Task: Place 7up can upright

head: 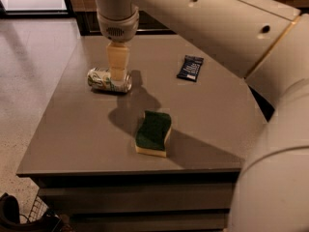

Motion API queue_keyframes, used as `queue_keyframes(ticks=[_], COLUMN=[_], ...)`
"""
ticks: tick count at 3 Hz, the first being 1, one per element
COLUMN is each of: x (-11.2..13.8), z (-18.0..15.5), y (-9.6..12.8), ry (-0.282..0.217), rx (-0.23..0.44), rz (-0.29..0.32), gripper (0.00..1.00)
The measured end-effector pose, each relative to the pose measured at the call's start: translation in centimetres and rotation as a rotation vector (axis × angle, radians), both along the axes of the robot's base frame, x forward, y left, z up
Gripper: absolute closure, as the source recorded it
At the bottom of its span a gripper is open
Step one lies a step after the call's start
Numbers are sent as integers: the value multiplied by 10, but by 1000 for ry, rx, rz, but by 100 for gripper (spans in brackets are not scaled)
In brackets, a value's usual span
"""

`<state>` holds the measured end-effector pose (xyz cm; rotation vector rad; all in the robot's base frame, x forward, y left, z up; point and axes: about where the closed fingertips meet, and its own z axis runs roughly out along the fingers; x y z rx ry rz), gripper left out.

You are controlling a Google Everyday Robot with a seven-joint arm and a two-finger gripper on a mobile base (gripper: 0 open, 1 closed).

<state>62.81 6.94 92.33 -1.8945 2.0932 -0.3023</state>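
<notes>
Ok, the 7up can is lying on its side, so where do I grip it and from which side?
I'd grip the 7up can mid-body, across its round wall, coming straight down from above. It lies on the table, ends pointing left and right in view, leaving the curved sides free. The gripper hangs over its right-hand part.

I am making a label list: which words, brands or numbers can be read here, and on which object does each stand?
No text can be read.
Whitish-silver aluminium can with green markings, lying on its side: print too blurred.
Flat dark blue packet: pale print, too small.
Green and yellow sponge: no text.
Cream end effector, down at the can: no text.
</notes>
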Motion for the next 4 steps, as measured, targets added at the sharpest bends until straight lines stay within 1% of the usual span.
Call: queue_keyframes(ticks=[1, 2, 3, 4], x=[8, 13, 17, 21], z=[-31, -52, -64, -71], y=[34, 52, 57, 38], ry=[70, 119, 147, 159], rx=[-28, -12, 24, 46], rz=[27, 25, -3, -74], gripper=[0, 0, 0, 0])
